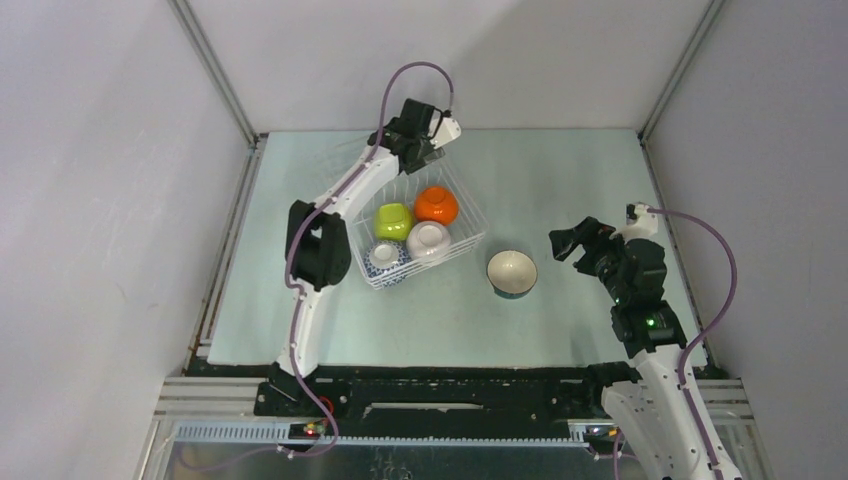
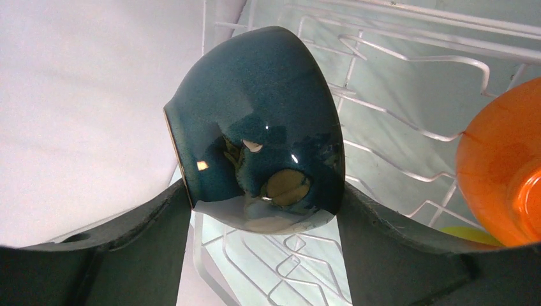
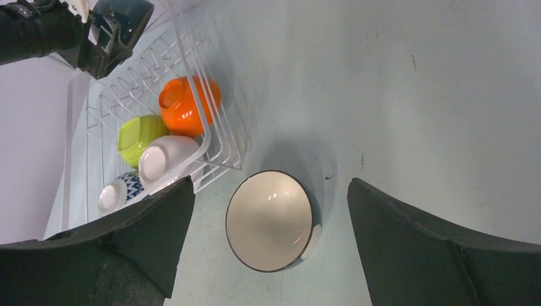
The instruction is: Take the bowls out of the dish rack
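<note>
Find dish rack [image 1: 478, 226] left of centre on pale green table [image 1: 580, 180], set at a slant to table edges. Count four bowls inside, all tipped among the tines: orange bowl [image 1: 437, 204] toward far side, lime green bowl [image 1: 393, 220] just left of it, white bowl [image 1: 428, 240] nearer, blue-and-white patterned bowl [image 1: 385, 258] at near corner, just beside white one. Spot left gripper [image 1: 425, 135] over far end of rack, jaws spread wide yet clamped on dark blue-green bowl [image 2: 255, 115]. In left wrist view, see both fingers [image 2: 159, 236] against its sides, bowl glossy, lying tilted on its side, white rack wires behind and below, orange bowl at right edge of view. Cannot tell whether bowl hangs clear of wires. Confirm same grip from right wrist view, high in upper left corner above rack. Find cream-inside bowl [image 1: 512, 272] upright on bare table right of rack, near it but apart, dark rim, mouth up. Locate right gripper [image 1: 565, 240] just right of that bowl, jaws wide apart, holding nothing. From right wrist view, look down between fingers [image 3: 147, 229] onto cream interior, both fingers apart from bowl.
</note>
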